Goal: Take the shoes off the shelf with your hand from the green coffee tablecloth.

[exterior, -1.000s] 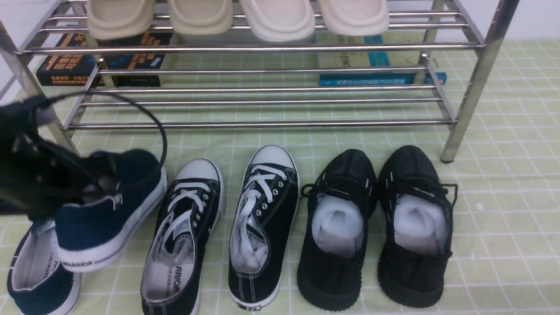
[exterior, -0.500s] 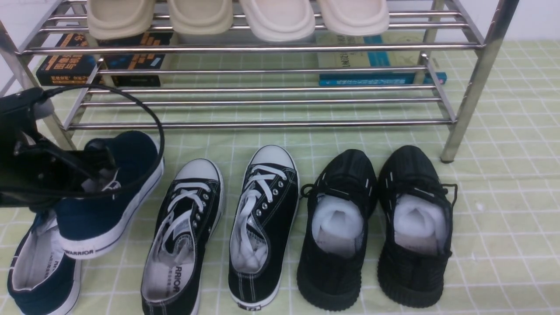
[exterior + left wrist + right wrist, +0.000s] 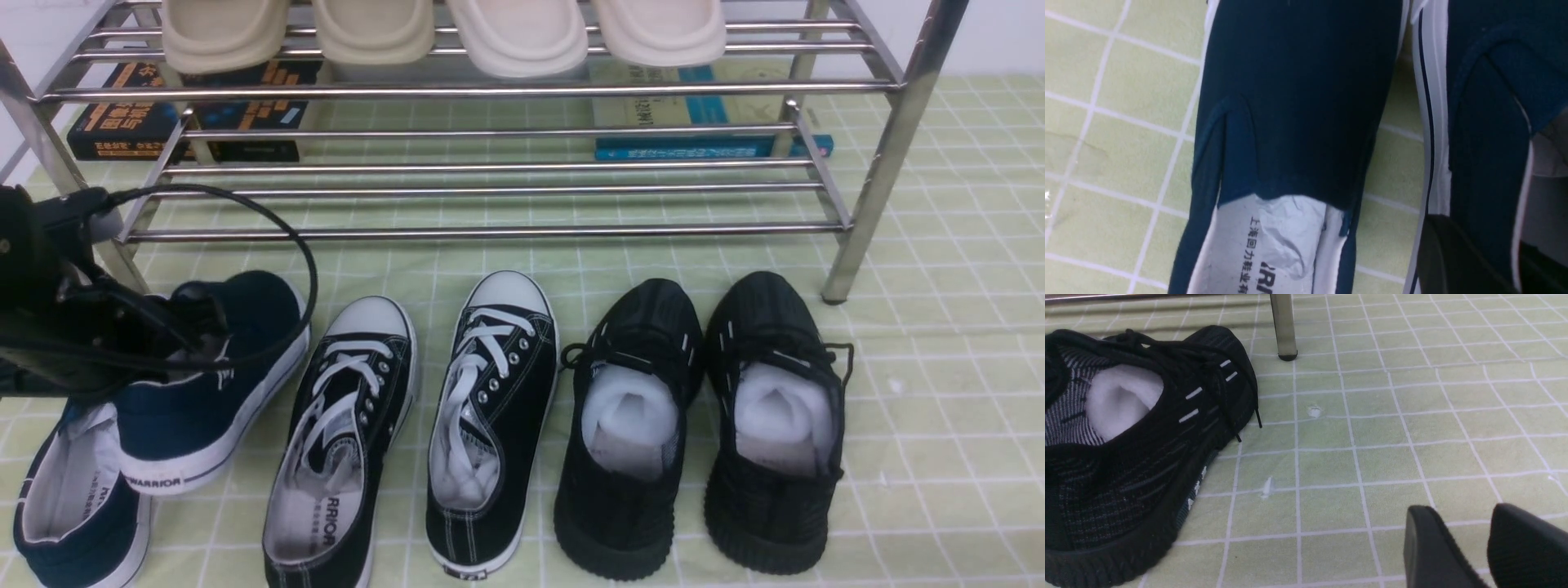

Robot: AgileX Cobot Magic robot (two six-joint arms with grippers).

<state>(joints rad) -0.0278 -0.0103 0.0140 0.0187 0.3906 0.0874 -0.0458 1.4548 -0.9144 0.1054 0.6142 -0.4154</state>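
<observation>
The left hand is closed down tight on the side wall of one navy slip-on. One finger sits inside the opening and pinches the canvas collar. This shoe sits tilted near the front left corner of the worktop. Its "WARRIOR" heel overlaps the side of the second navy slip-on, which lies flat on the green checked tablecloth. I cannot tell whether the sole of the gripped shoe touches the cloth.

Both shoes are off the chrome shelf and sit just beside the black lace-up sneakers.

The shoe is probably light. Its canvas upper is soft and will fold under the pinch, while the rubber sole is stiffer and holds the shape. Held by one collar wall, it will likely hang and swing. A grip midway along the opening, or at the firmer heel back, should carry it more level. The rubber sole may drag on the cloth, so it is better lifted than slid.

The right hand hangs over bare cloth with its fingers parted and nothing between them.
</observation>
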